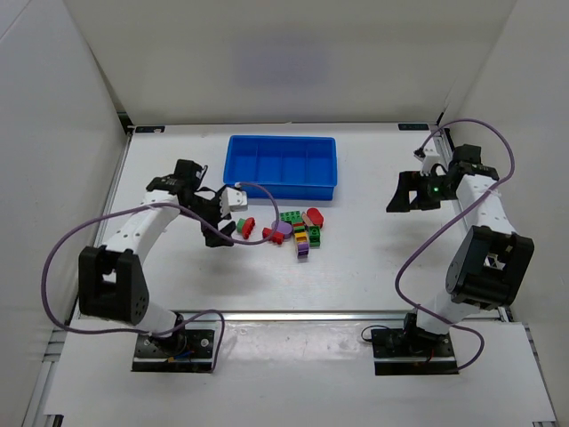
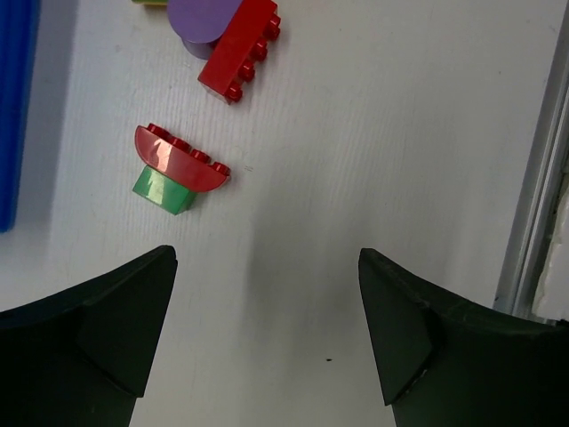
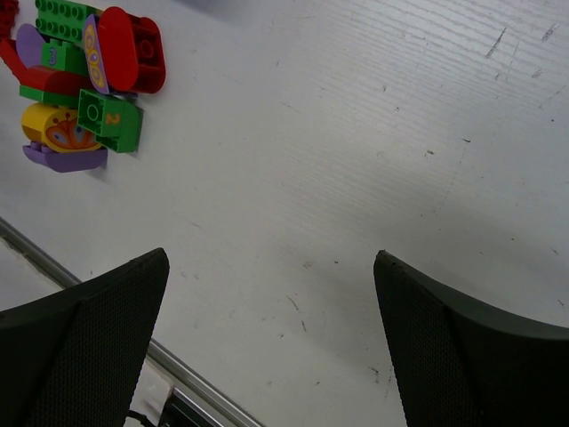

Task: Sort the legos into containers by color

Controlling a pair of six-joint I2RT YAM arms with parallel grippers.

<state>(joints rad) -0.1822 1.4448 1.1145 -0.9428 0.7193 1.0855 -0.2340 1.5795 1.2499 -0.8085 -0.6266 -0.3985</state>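
Blue shallow plastic tray (image 1: 283, 191) of four compartments stands at the far side of the white table (image 1: 382, 267). Small studded plastic bricks (image 1: 299, 229), red, green, purple and yellow, lie clustered just in front of it. Your left gripper (image 2: 267, 260) hovers, fingers apart, near a red domed brick (image 2: 182, 160). Your right gripper (image 3: 271, 262), likewise spread, stands well apart from the cluster.

The left arm (image 1: 145, 229) and right arm (image 1: 486, 205) are white tubes with bulky black joints on black base plates (image 1: 173, 349). A thin purple cable (image 1: 44, 271) loops along each, a small green light (image 1: 435, 189) glows at the right wrist, and the fingers (image 3: 89, 347) are black wedges.
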